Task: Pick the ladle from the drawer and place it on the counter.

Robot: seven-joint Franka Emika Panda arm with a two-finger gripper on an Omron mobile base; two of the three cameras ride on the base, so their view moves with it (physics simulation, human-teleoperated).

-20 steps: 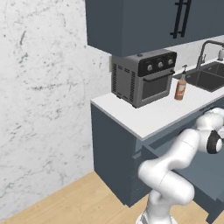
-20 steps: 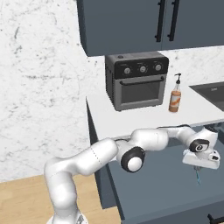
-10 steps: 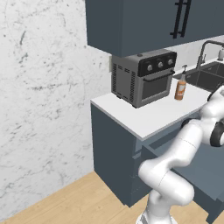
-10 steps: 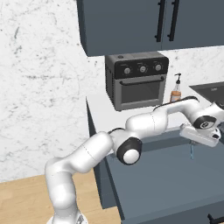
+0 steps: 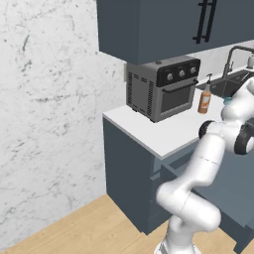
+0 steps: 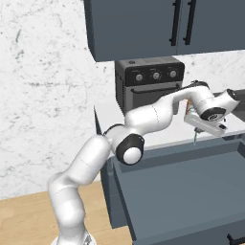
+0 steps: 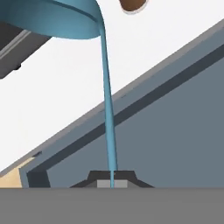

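Teal ladle: pinched by its thin handle in the claw, bowl hanging away from the fingertips.
Claw: clamped tight on the handle.
Drawer: open, below the claw.
Counter: just beyond the claw, beside the toaster oven.
Advice: carry it fully over the white slab, lower it flat, then let go.

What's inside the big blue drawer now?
The drawer stands open and the part of its floor in view is bare. The ladle hangs above it, pinched in the end effector. The drawer's right end runs out of frame.
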